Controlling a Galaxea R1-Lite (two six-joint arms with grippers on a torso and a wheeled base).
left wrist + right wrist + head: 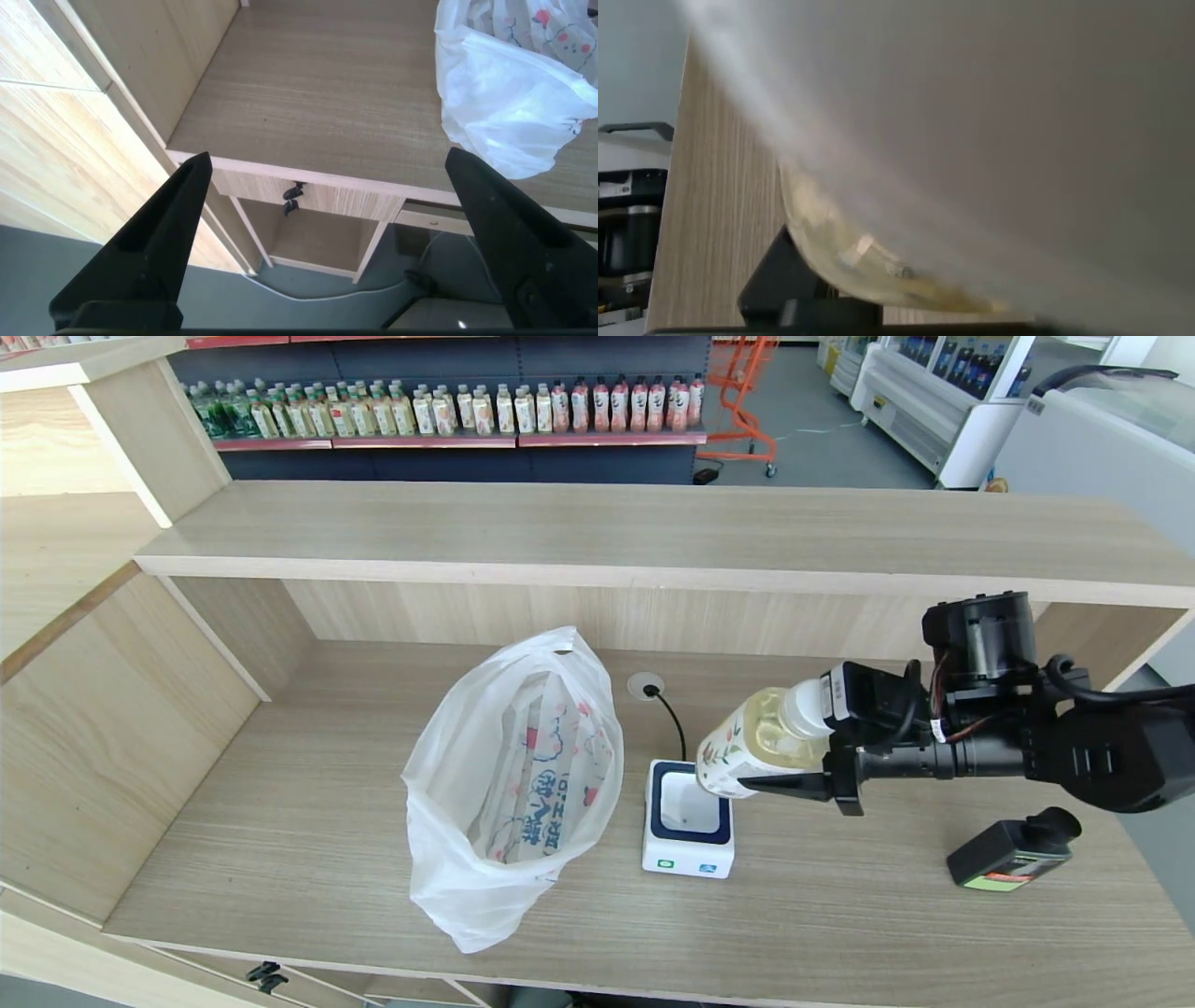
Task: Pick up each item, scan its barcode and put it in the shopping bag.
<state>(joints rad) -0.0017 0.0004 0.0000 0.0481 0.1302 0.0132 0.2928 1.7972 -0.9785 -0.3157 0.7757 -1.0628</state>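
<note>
Left of the scanner, past the shopping bag, the left jaws hang spread and holding nothing by the desk's front edge. Just above the scanner's right side the bottle lies sideways, base toward the scanner, neck clenched in the right jaws. The bag waits farther left.

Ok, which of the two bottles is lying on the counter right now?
The dark bottle with the green label. The pale floral bottle is held off the counter in the right end effector.
</note>
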